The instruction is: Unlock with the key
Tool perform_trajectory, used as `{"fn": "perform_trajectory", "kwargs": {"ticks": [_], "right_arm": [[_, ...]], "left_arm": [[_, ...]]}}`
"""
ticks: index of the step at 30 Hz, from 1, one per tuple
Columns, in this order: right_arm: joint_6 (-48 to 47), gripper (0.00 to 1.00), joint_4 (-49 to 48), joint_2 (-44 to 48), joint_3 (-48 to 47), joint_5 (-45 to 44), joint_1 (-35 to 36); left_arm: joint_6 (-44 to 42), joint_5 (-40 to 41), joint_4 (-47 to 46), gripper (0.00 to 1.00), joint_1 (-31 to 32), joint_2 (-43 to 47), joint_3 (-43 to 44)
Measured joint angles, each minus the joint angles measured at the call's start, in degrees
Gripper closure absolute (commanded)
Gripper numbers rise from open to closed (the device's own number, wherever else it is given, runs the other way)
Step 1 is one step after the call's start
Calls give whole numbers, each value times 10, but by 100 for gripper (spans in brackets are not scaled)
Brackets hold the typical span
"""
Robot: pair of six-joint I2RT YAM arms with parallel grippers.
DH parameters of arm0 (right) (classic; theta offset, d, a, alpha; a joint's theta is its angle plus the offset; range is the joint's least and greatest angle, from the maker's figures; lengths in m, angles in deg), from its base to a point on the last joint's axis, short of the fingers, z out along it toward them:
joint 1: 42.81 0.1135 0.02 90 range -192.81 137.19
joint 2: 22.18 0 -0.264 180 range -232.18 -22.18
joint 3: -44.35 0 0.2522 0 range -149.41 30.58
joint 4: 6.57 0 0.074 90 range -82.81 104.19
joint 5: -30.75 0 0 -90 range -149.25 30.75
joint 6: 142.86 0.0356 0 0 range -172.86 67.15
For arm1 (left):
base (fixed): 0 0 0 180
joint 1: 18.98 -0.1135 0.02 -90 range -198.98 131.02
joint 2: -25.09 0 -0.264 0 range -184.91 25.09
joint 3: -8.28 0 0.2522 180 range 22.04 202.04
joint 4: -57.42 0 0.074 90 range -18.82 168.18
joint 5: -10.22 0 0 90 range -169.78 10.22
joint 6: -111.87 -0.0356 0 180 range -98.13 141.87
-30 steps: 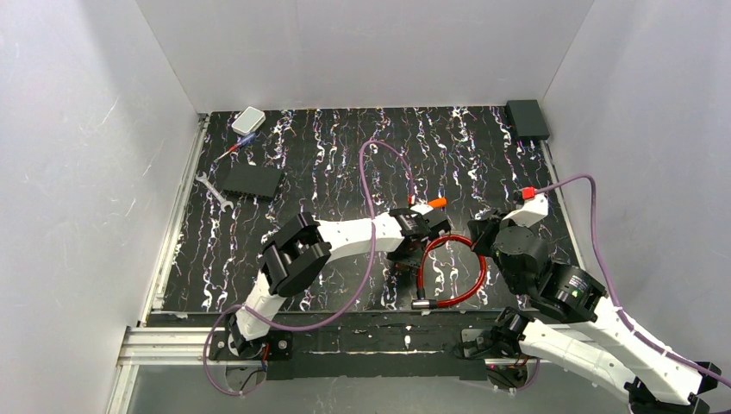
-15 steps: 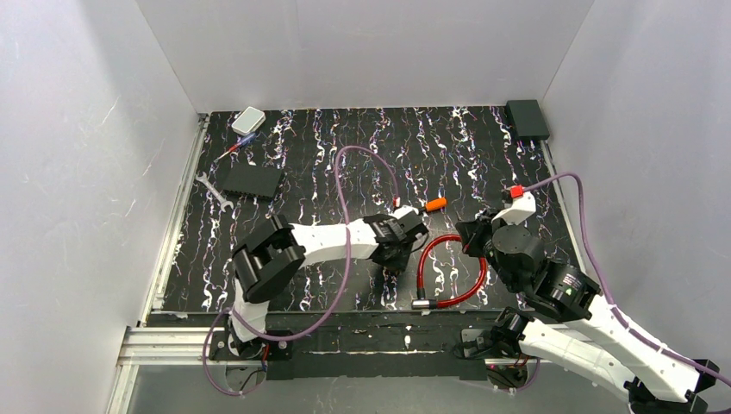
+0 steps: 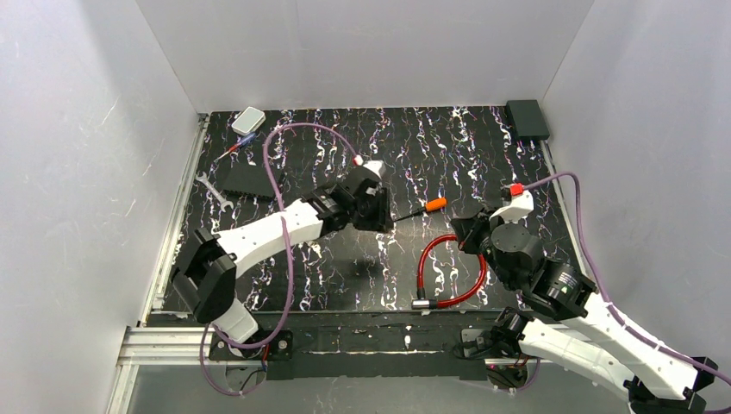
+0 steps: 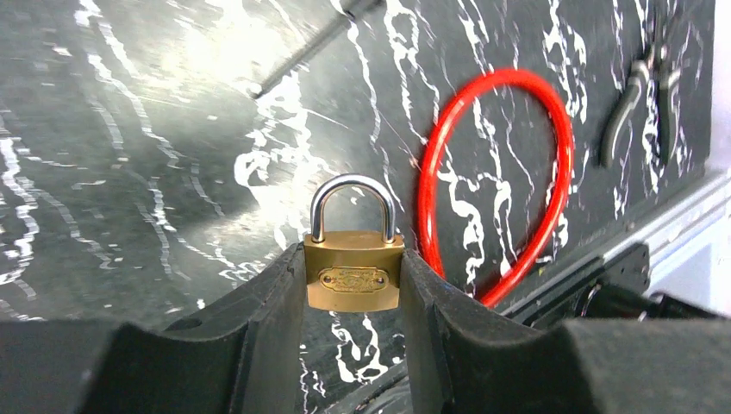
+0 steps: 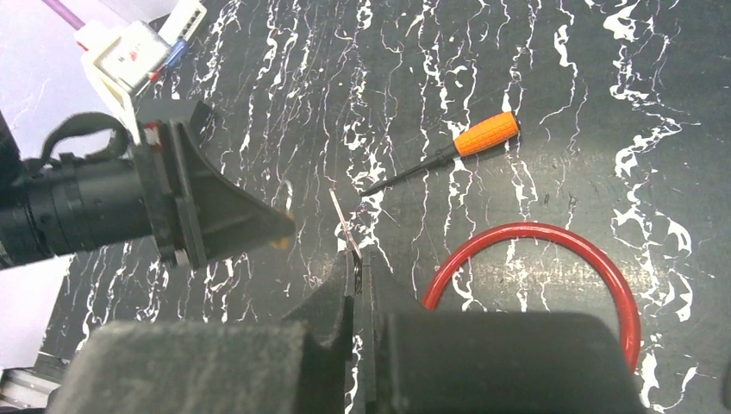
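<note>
My left gripper (image 4: 353,259) is shut on a small brass padlock (image 4: 353,276) and holds it upright, shackle up, above the table. In the top view the left gripper (image 3: 379,216) is raised at mid-table. My right gripper (image 5: 358,259) is shut on a thin flat silver key (image 5: 344,222), seen edge-on, its tip pointing toward the left gripper's fingers (image 5: 250,226). The right gripper (image 3: 465,228) is to the right of the left one, a short gap apart. An orange-handled tool with a thin black shaft (image 3: 435,203) lies loose on the table between them; it also shows in the right wrist view (image 5: 487,134).
A red cable loop (image 3: 448,272) lies at the front middle. A silver wrench (image 3: 211,190), a black block (image 3: 250,179) and a white box (image 3: 248,119) are at the back left. A black box (image 3: 527,118) sits at the back right. Pliers (image 4: 642,95) lie beyond the loop.
My left arm has lifted the padlock from beside the red loop and swung it back and to the left. My right gripper has shifted slightly left, still shut.
</note>
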Motion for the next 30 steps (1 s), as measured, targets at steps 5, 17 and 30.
{"fn": "perform_trajectory", "kwargs": {"ticks": [5,17,30], "right_arm": [[15,99,-18,-6,7,1,0],[37,99,-64,-43,26,10,0],[63,99,-161,-140,27,76,0]], "left_arm": [[30,-11,19,100,-50,24,1],[164,-28,59,100,-74,26,84],[301,-9,65,100,-110,55,70]]}}
